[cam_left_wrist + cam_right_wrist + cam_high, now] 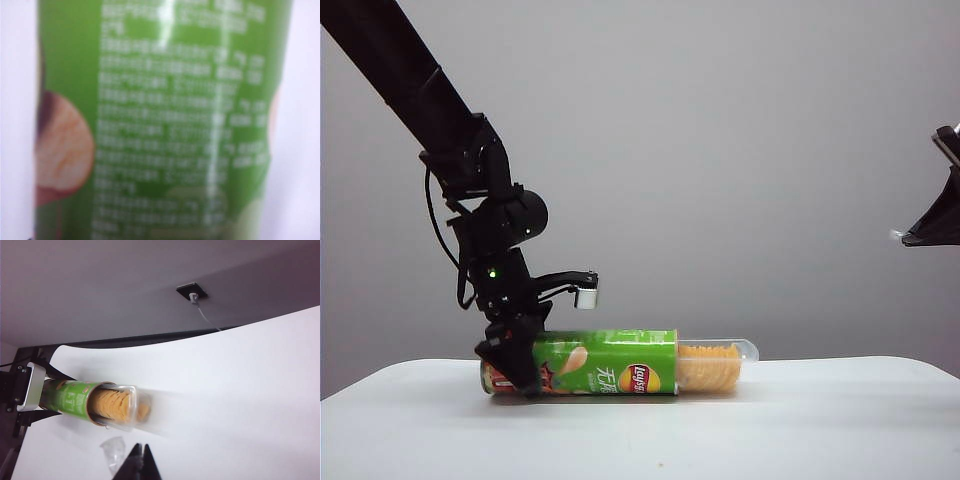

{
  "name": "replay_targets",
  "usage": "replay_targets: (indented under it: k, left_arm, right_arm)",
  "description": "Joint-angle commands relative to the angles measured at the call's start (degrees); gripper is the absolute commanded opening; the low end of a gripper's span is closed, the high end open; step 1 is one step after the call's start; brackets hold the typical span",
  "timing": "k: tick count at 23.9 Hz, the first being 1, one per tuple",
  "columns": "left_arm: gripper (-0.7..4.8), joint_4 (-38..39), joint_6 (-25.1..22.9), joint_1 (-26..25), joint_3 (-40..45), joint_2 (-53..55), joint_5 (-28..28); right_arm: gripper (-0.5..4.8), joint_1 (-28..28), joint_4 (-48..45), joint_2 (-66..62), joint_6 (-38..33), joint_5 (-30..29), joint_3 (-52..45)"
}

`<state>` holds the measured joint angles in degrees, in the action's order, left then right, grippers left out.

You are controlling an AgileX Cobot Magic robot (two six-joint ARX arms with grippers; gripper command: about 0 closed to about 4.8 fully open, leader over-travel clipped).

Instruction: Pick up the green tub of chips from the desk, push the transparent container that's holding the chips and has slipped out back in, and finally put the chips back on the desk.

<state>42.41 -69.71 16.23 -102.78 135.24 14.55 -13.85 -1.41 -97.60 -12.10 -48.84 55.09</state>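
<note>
white desk point(840, 420) under a grey wall: green tub of chips point(610, 362) lies on its side, transparent container point(720, 365) of chips point(708, 368) jutting out. left gripper point(515, 365) straddles the tub's closed end, grip unclear. right gripper point(141, 462), jaws shut and empty, hangs high up, apart.

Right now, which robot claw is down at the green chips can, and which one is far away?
The left claw is down around the red end of the green tub of chips on the desk. The right claw, pinched shut, hangs up high off to the side.

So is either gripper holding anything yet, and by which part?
Left gripper straddles the green tub of chips near its closed end; whether it grips cannot be told. Right gripper is shut, holding nothing.
</note>
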Motion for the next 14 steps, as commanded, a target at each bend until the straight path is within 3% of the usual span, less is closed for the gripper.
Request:
replay_targets:
  k: [1, 6, 9, 11, 14]
  left_arm:
    - [3.04, 2.6, 0.2, 1.3, -0.3, -3.6, -0.1]
    - [3.04, 4.3, 3.8, 3.5, -0.3, -8.3, 1.6]
    - [3.04, 5.2, 3.7, 4.9, -0.3, -12.7, 2.7]
    - [3.04, 5.1, 3.8, 5.4, -0.3, -14.4, 4.2]
    - [3.04, 5.0, 3.8, 5.9, -0.3, -15.0, 5.5]
  right_arm:
    - [0.06, 0.6, -0.2, 0.2, 0.3, -5.0, 0.1]
    - [1.29, 1.2, 0.0, -0.4, 0.3, -15.3, 0.2]
    - [2.25, 1.3, -0.2, -0.4, 0.3, -16.0, 0.2]
    - [2.57, 1.3, -0.1, -0.4, 0.3, -19.0, 0.2]
    - [2.62, 1.6, -0.1, -0.4, 0.0, -20.6, 0.2]
